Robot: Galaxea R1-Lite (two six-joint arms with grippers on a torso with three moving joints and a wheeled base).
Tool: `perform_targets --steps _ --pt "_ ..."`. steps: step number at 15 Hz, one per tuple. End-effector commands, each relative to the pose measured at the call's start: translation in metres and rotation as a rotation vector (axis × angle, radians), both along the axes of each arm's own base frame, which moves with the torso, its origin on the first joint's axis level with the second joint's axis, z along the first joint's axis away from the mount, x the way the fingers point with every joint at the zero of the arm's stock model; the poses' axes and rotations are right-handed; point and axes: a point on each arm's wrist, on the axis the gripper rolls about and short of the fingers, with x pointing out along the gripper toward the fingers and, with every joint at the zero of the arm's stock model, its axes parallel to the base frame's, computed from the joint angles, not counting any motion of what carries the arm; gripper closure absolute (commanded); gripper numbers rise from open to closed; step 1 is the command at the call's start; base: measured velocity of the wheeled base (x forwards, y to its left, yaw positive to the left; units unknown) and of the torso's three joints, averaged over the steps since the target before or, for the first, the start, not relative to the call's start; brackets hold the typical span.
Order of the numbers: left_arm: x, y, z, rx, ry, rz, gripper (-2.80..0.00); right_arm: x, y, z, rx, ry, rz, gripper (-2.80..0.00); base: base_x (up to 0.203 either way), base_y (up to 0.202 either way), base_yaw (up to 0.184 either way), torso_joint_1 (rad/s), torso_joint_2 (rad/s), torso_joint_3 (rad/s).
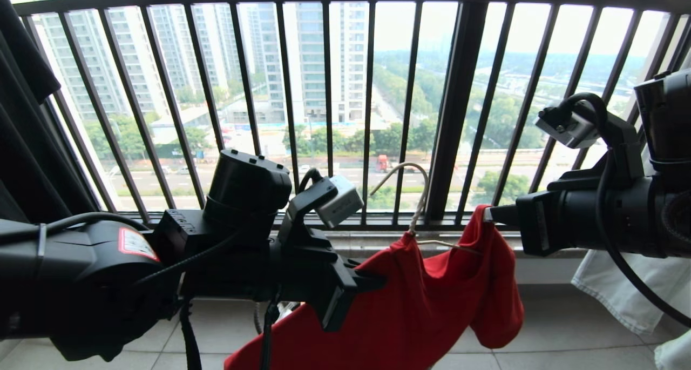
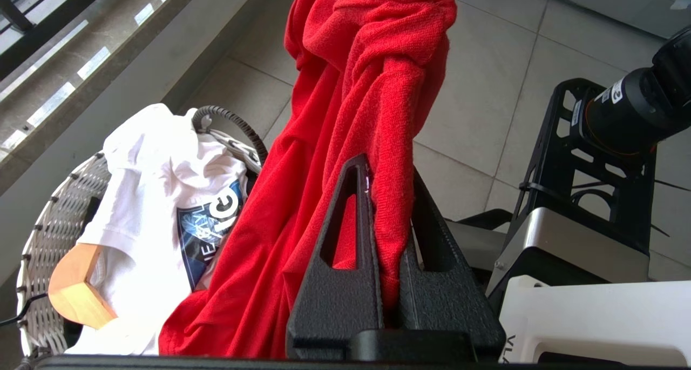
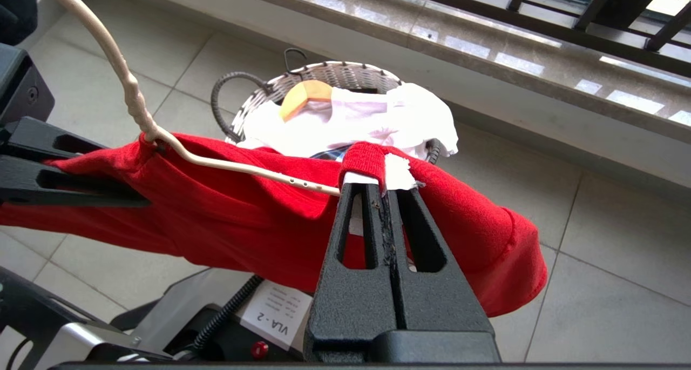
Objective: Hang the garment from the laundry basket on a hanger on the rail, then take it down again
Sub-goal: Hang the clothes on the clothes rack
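Red T-shirt [image 3: 227, 219] half-threaded on thin cream wire hanger [image 3: 135, 100], both pincers clamped on it.
Left gripper [image 2: 386, 208] and right gripper [image 3: 386, 189] pinch cloth; rail unseen, so hanging probably remains.

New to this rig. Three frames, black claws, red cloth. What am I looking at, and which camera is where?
It is a two-armed robot on a balcony. The head view looks out from its head; the other two views look along each wrist. The left gripper is shut on a red T-shirt. The right gripper is shut on the shirt's collar, where a thin cream wire hanger is threaded through the neck. The shirt hangs between both arms. On the tiled floor below stands a round woven laundry basket holding a white shirt on a wooden hanger. No clothes rail shows here.
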Motion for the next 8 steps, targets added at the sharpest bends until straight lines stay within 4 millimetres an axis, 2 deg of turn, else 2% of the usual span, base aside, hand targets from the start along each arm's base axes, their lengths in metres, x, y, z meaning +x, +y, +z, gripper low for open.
perform_targets --steps 1,5,8 --pt "0.002 -0.002 -0.005 0.01 0.01 0.001 0.0 -0.013 -0.001 0.005 0.013 -0.022 0.032 0.0 0.0 0.0 0.0 0.0 0.0 0.0" --pt "0.004 -0.005 -0.007 0.005 0.016 0.003 0.0 -0.029 0.005 0.002 -0.015 -0.038 0.119 0.0 0.0 0.0 0.0 0.0 0.0 0.0" --pt "0.003 -0.003 0.0 -0.022 0.001 0.017 0.0 -0.025 0.008 0.0 0.0 -0.062 0.113 0.0 0.0 0.0 0.0 0.0 0.0 0.0"
